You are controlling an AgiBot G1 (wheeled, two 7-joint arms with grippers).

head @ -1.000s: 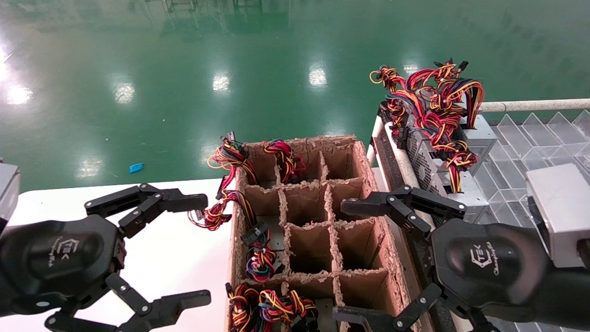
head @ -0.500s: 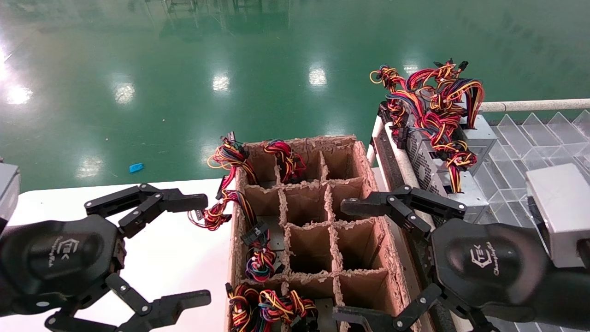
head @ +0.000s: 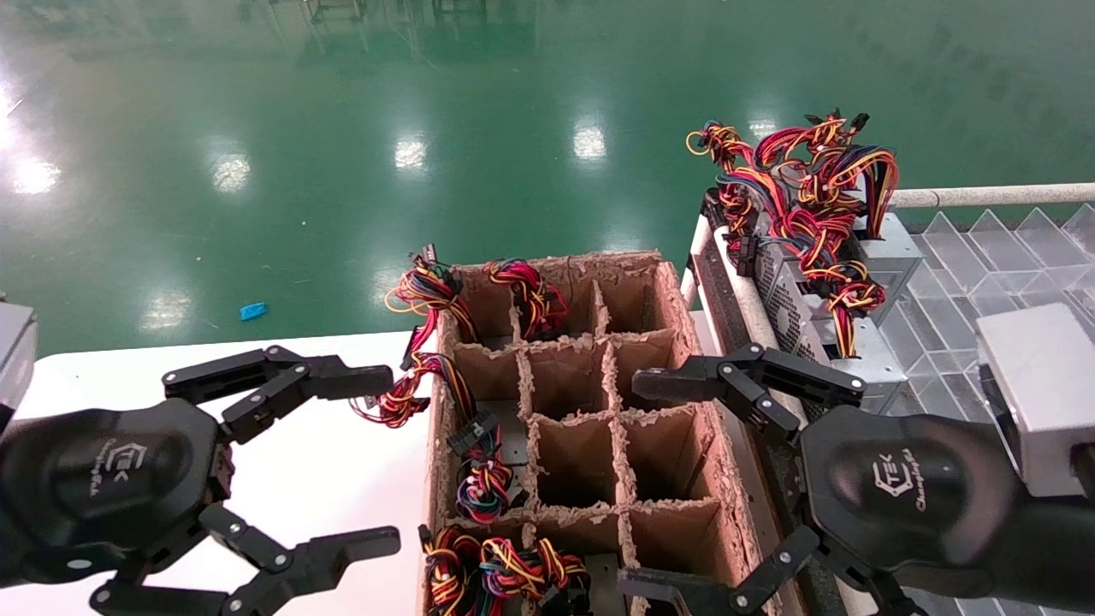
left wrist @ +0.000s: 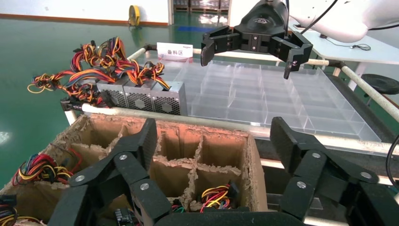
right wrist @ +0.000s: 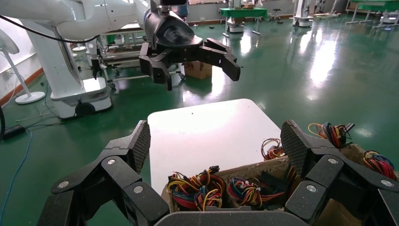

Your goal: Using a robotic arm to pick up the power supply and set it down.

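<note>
Silver-grey power supplies (head: 800,304) with honeycomb vents stand in a row on the rack to the right, under a tangle of red, yellow and black wires (head: 804,184); the left wrist view shows them too (left wrist: 141,98). More wire bundles (head: 483,488) stick out of cells of the brown cardboard divider box (head: 556,261). My left gripper (head: 395,458) hangs open over the white table, left of the box. On the box's right edge my right gripper (head: 637,486) is open, nothing between its fingers. The white robotic arm (right wrist: 94,19) appears in the right wrist view.
A clear plastic tray (head: 1009,257) with several compartments lies to the right of the power supplies on the right rack. The white table (head: 334,479) extends left of the box. A rack rail (head: 744,299) runs between box and power supplies. Green floor lies beyond.
My left gripper has closed slightly, still open. The right gripper and the power supplies have not moved.
</note>
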